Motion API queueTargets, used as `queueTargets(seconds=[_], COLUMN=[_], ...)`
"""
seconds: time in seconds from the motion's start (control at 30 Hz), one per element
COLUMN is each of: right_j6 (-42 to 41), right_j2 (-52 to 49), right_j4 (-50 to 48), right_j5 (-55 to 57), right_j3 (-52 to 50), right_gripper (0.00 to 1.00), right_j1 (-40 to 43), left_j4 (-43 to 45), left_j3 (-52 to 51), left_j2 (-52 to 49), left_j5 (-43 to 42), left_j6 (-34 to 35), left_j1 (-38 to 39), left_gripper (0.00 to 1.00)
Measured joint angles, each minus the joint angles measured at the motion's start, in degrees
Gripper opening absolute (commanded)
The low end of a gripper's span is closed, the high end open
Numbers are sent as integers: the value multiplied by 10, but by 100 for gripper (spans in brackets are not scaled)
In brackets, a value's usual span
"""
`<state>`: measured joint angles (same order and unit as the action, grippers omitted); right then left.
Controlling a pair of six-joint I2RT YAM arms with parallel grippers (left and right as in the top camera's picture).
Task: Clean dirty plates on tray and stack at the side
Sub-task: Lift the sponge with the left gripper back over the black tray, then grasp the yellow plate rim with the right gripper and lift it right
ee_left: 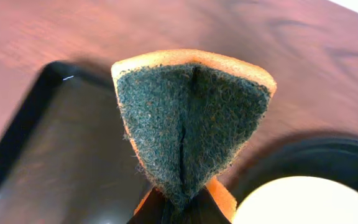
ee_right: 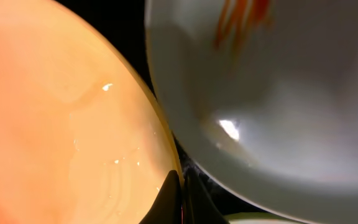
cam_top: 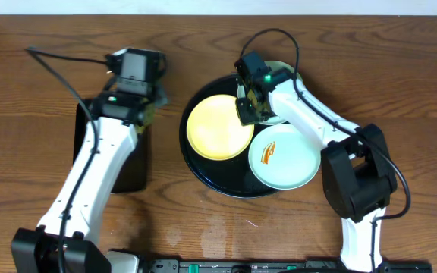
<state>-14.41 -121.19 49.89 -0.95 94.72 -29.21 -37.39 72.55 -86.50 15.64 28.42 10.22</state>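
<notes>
Left gripper (ee_left: 176,211) is clamped on a folded sponge (ee_left: 191,130), orange body with the dark scouring face toward the wrist camera. It hangs above the table (cam_top: 36,61), between the small tray (ee_left: 42,155) on the left and the round tray (cam_top: 192,163) on the right, clear of every plate. All three plates are on or over the round tray: yellow plate (cam_top: 218,127) held over its left side, smeared plate (cam_top: 283,155) at near right with an orange streak on it, and a third mint plate (cam_top: 283,67) at the far right, mostly covered by the right arm. Right gripper (ee_right: 182,183) has its fingers pinched on the yellow plate's rim. From the right wrist view I see the tips low over the dark strip of tray between the yellow plate (ee_right: 61,124) and the smeared plate (ee_right: 278,93), closed on the yellow rim.
</notes>
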Motion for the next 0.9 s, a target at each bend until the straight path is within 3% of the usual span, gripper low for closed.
queueTargets(seconds=[0.3,0.6,0.9], right_j6=[87,210,347], right_j2=[42,51,51], right_j4=[21,16,-60], right_j5=[71,201,350], right_j3=[63,98,100], right_gripper=[1,1,1], right_j1=[0,-54,-135], left_j4=[-47,-48,-50], left_j3=[0,0,0], left_j2=[-1,-1,-1], left_j5=[2,2,2], left_j6=[5,14,14], left_j1=[-85,-93,-93], left_gripper=[7,8,7])
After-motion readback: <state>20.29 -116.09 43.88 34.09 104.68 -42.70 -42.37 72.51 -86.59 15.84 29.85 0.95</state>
